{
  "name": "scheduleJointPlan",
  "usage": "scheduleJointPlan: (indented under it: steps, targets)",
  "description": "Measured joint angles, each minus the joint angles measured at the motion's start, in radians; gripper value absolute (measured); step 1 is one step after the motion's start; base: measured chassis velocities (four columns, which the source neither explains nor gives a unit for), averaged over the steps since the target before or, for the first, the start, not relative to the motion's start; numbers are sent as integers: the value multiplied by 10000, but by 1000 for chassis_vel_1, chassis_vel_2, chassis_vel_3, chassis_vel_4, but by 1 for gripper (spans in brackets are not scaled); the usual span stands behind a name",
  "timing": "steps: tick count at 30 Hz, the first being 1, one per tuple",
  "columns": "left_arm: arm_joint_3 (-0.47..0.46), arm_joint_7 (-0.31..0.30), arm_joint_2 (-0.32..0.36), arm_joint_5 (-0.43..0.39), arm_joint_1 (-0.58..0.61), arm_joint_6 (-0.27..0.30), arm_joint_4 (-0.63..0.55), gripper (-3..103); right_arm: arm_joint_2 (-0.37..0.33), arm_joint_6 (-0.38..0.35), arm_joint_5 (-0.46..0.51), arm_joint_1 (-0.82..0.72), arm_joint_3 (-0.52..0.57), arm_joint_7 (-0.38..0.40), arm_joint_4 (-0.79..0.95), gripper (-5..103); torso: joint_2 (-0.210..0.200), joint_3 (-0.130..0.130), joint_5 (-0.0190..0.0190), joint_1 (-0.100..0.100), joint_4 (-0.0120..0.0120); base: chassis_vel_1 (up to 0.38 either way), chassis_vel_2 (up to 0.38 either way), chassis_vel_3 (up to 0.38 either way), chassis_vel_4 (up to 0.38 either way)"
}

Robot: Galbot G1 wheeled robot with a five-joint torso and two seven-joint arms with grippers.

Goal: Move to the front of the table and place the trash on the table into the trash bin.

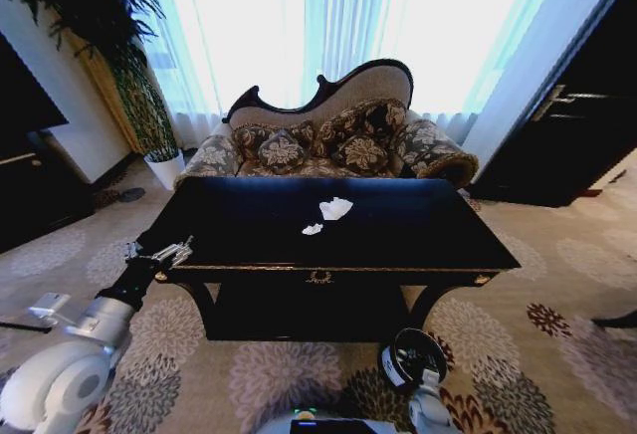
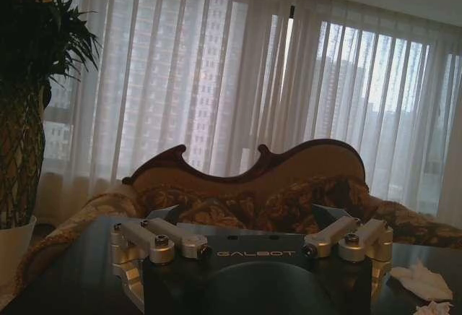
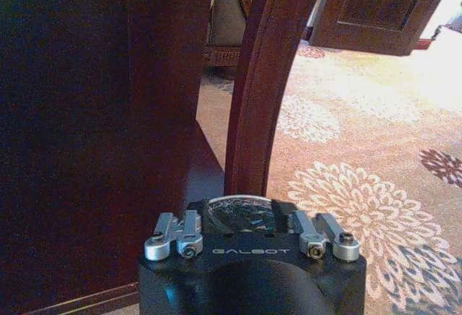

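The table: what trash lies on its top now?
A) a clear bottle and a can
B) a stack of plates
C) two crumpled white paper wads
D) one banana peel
C: two white paper wads lie near the middle of the black table, one larger, one smaller.

Here's the glossy black counter dead ahead, gold emblem on its front rail. Two crumpled white paper wads sit near the middle, the larger wad just behind the smaller wad. The left claw hovers at the counter's left front corner. Floral sofa behind, potted plant far left, patterned carpet all around.
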Motion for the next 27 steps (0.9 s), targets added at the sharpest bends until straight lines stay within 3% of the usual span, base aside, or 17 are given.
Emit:
scheduleJointPlan:
  steps: [2,3,6,8,11,14,21,23,27]
  targets:
    - [0,0,0,0,0,0,0,100,9,-4,1,-20,2,0,50,51,0,0,-1,0,1,0,0,0,0]
    - [0,0,0,0,-1,0,0,100,78,-38,7,-139,16,1,292,61,0,0,-1,0,3,0,0,0,0]
    - [0,0,0,0,0,0,0,100,196,-92,11,-406,46,8,681,67,0,0,1,1,2,0,0,0,0]
    - [0,0,0,0,0,0,0,100,346,-103,-60,-788,133,20,1242,78,0,0,-1,0,0,0,0,0,0]
    - [0,0,0,0,0,0,0,100,467,107,-391,-1148,215,20,1714,83,0,0,0,0,1,0,0,0,0]
    - [0,0,0,0,0,0,0,100,653,718,-933,-1990,407,12,2689,97,0,0,-2,0,2,0,0,0,0]
    - [0,0,0,0,0,0,0,100,933,1228,-860,-3638,674,-29,4636,100,0,-1,-2,0,1,0,0,0,0]
    - [0,0,0,0,0,0,0,100,1159,1648,-714,-5104,1053,-18,6303,100,1,-1,-1,-1,-1,0,0,0,0]
    - [0,0,0,0,0,0,0,100,1306,1713,-366,-5861,1400,75,7560,100,0,-1,-2,-1,1,0,0,0,0]
